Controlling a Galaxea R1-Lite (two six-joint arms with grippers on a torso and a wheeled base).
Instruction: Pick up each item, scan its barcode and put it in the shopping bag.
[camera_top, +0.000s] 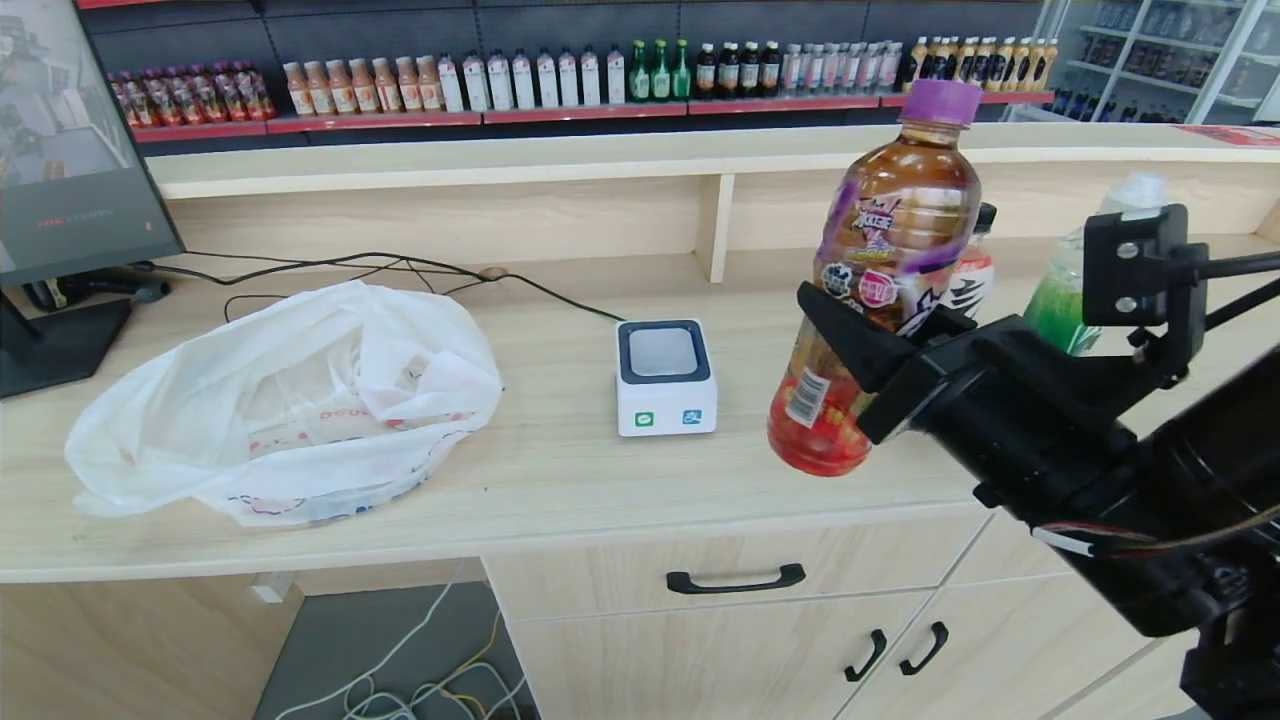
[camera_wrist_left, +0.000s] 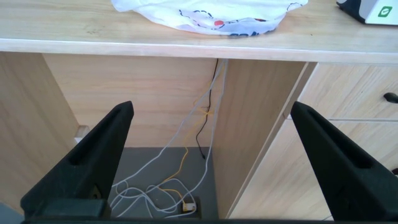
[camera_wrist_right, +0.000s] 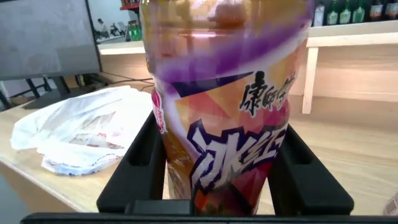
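Note:
My right gripper (camera_top: 885, 345) is shut on a tea bottle (camera_top: 880, 290) with a purple cap, held upright above the counter to the right of the white barcode scanner (camera_top: 665, 378). Up close, the bottle (camera_wrist_right: 227, 106) sits between the black fingers (camera_wrist_right: 140, 162), and its barcode label faces left and down. The white shopping bag (camera_top: 290, 400) lies open on the counter's left side, seen again as the bag (camera_wrist_right: 81, 130) in the right wrist view. My left gripper (camera_wrist_left: 211, 162) hangs open below the counter edge, under the bag (camera_wrist_left: 211, 14), with nothing in it.
A green bottle (camera_top: 1075, 270) and a red-and-white bottle (camera_top: 972, 275) stand on the counter (camera_top: 560, 470) at the right, behind my right arm. A monitor (camera_top: 70, 130) stands at the far left. Cables run behind the bag. Drawers (camera_top: 735, 580) lie below the counter.

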